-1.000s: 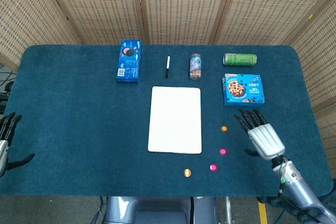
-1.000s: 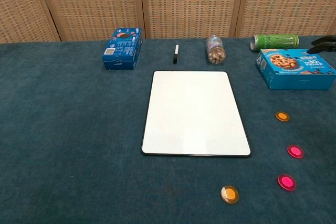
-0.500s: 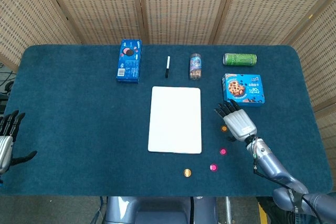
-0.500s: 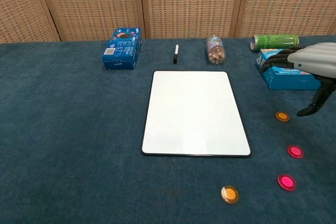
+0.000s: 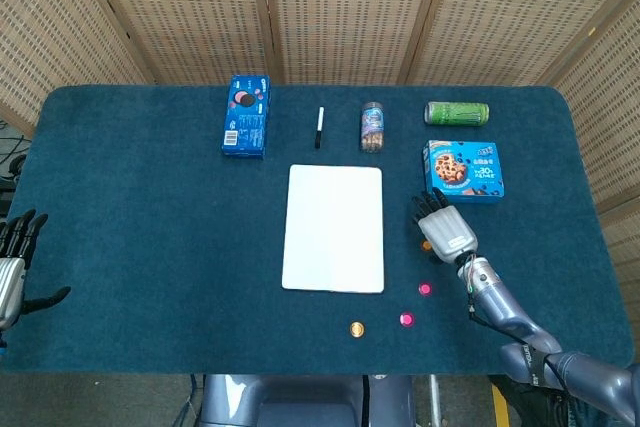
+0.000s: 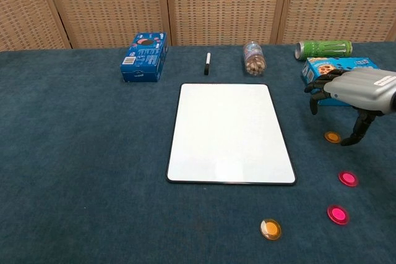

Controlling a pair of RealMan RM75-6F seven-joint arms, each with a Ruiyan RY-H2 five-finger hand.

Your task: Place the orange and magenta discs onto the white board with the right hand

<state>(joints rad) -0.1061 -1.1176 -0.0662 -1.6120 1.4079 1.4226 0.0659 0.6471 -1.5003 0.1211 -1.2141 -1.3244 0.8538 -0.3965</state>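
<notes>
While hovering my right hand over the far orange disc, I am holding nothing; fingers are spread and curved downward, thumb reaching toward the disc, not touching that I can tell. Head view is showing the hand covering most of that disc. Left hand is idling at the worktop edge, fingers apart, empty.

Disc count: 4, all lying on the cloth to the right or in front of the white board, none on it. 2nd orange disc is sitting near the board's front right corner; 2 magenta discs are lying between it and the hand's side.

Step in hand, as I am judging it: approach for the 1st pick. Next move is calling for lowering onto the far orange disc and pinching its thin edge between thumb and a finger, then carrying it left onto the board. Flat disc on soft cloth — I am expecting a slippery pinch.

Cookie box is sitting just behind the hand.
</notes>
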